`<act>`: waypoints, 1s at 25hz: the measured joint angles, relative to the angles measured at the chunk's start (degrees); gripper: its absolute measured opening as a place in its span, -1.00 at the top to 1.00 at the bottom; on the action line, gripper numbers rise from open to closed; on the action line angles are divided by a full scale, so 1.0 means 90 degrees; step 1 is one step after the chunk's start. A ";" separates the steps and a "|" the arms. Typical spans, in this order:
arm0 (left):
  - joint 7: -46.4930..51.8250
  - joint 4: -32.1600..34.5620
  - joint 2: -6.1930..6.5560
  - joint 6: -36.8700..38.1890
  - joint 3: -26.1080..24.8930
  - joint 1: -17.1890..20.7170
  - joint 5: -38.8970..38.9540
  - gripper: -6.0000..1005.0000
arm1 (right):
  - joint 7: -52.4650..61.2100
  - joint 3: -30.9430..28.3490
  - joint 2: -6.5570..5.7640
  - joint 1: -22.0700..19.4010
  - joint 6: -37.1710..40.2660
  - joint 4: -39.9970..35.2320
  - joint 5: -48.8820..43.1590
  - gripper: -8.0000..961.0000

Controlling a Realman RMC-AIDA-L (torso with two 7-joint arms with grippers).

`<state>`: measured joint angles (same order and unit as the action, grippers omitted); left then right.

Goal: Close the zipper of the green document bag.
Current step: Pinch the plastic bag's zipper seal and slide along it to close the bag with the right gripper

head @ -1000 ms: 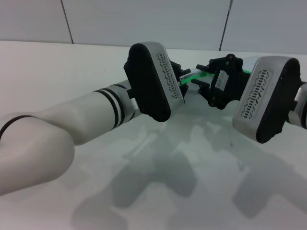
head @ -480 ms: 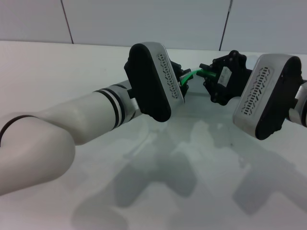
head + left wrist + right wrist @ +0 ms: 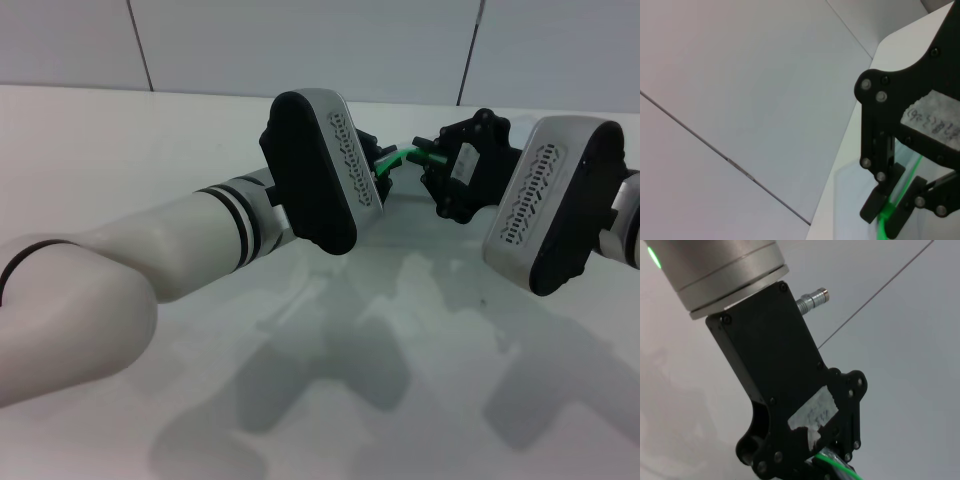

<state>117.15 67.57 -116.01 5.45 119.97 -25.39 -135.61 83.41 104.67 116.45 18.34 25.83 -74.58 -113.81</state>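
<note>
Left gripper (image 3: 380,165): upper centre of head view, fingers partly hidden behind its wrist; closed on the zipper.
Zipper (image 3: 400,157): short green strip, bowed, running left-right between both grippers.
Right gripper (image 3: 428,160): clenched on the zipper.
Green document bag (image 3: 900,182): mostly hidden.
Table (image 3: 150,150): white, grey wall panels behind.

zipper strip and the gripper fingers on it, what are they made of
The zipper looks like thin, flexible bright green plastic; it bows between the grippers. The right gripper's fingers look like rigid matte black plastic or coated metal, joined by silver screws.
</note>
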 joint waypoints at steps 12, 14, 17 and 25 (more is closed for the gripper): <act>0.0000 0.0122 -0.0003 -0.0016 -0.0099 0.0186 -0.0055 0.89 | 0.0001 -0.0177 0.0000 -0.0040 -0.0018 0.0128 -0.0001 0.82; 0.0000 0.0188 -0.0002 -0.0016 -0.0133 0.0256 -0.0073 0.89 | 0.0002 -0.0253 0.0000 -0.0045 -0.0018 0.0176 -0.0001 0.82; 0.0000 0.0307 0.0000 -0.0020 -0.0199 0.0378 -0.0125 0.90 | 0.0004 -0.0370 -0.0007 -0.0047 -0.0019 0.0298 -0.0001 0.82; 0.0000 0.0582 0.0012 -0.0021 -0.0346 0.0721 -0.0228 0.91 | 0.0006 -0.0651 -0.0009 -0.0030 -0.0020 0.0586 -0.0001 0.82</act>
<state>117.16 72.81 -115.90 5.27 116.85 -18.90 -137.67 83.47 98.82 116.37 18.07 25.64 -69.31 -113.82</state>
